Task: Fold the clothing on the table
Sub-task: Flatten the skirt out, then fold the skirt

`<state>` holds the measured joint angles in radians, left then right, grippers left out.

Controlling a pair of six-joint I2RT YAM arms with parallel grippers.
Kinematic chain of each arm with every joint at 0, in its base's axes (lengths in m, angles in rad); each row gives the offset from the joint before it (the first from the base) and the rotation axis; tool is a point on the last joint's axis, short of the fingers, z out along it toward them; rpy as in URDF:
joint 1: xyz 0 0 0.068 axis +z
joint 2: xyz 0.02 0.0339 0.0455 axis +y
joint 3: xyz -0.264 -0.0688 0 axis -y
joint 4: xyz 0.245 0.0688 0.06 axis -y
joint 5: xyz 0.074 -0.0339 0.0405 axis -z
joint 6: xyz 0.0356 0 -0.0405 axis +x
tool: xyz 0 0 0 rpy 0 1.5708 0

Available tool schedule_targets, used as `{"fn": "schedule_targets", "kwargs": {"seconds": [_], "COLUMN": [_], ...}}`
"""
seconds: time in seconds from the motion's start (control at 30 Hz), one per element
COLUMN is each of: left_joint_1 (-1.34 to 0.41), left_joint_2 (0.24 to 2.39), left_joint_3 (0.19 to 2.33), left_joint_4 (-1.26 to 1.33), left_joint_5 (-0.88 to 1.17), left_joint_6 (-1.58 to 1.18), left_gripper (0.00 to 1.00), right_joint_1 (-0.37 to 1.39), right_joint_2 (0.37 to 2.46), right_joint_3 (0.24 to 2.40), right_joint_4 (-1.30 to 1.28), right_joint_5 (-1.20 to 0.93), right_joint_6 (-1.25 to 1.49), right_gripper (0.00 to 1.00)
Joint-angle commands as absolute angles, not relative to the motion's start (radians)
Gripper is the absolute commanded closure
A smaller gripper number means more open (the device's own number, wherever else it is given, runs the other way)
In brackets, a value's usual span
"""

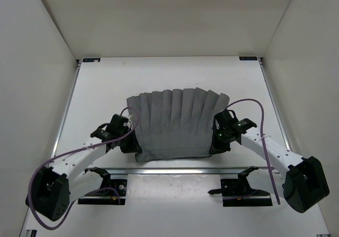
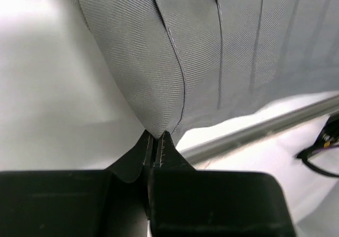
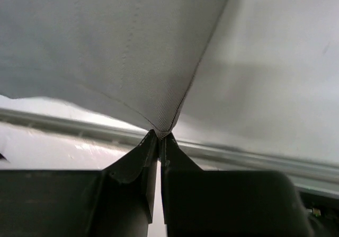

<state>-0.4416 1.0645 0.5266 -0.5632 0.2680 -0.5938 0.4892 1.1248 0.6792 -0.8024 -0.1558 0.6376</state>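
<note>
The left pincer [image 1: 130, 145] is closed tight, its two black tips pressed together on the near left corner of the clothing [image 1: 175, 125]. The right pincer [image 1: 217, 143] is closed less tightly on the near right corner. The grey pleated garment lies spread on the white surface [image 1: 175, 75] between the two pincers. It widens as it runs away from them, and its far edge lies well beyond both sets of tips. In the left wrist view the fabric rises straight out of the pinched tips of the left pincer [image 2: 156, 139] and spreads up and to the right of them, with several long pleat lines running away. The metal rail [image 2: 254, 132] passes just to the right of the tips. In the right wrist view the corner comes to a point in the right pincer [image 3: 159, 136], and the cloth fans up and to the left of it. Bare surface lies to the right of those tips, and the rail runs close behind them. A purple cable [image 1: 249, 103] loops above the right pincer.
</note>
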Motion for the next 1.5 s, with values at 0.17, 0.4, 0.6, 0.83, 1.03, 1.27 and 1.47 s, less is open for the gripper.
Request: {"fn": "schedule_targets", "kwargs": {"seconds": [0.17,0.4,0.6,0.83,1.03,1.27,1.47], "left_joint_1": [-0.375,-0.163,-0.089,-0.061,-0.061,-0.087,-0.115], "left_joint_2": [1.026,1.515,1.818,1.801,1.841,1.897,1.902], "left_joint_3": [0.636,1.138,1.373,1.266,1.215,1.232,1.138], "left_joint_4": [-0.647,-0.531,-0.244,-0.160,-0.060,0.032,0.193], "left_joint_5": [0.351,0.393,0.584,0.535,0.552,0.616,0.701], "left_joint_6": [-0.614,-0.571,-0.750,-0.648,-0.530,-0.505,-0.566], "left_gripper": [0.95,0.61,0.36,0.02,0.01,0.01,0.01], "right_joint_1": [0.433,0.215,0.144,0.115,0.147,0.153,0.179], "right_joint_2": [1.140,1.627,1.833,1.799,1.939,2.078,2.244], "right_joint_3": [0.874,1.469,1.687,1.497,1.609,1.730,1.888], "right_joint_4": [-0.943,-0.773,-0.686,-0.551,-0.531,-0.517,-0.584], "right_joint_5": [-0.218,-0.308,-0.233,-0.290,-0.341,-0.411,-0.463], "right_joint_6": [0.575,0.463,0.509,0.381,0.216,0.179,0.143], "right_gripper": [0.99,0.91,0.58,0.59,0.61,0.62,0.61]}}
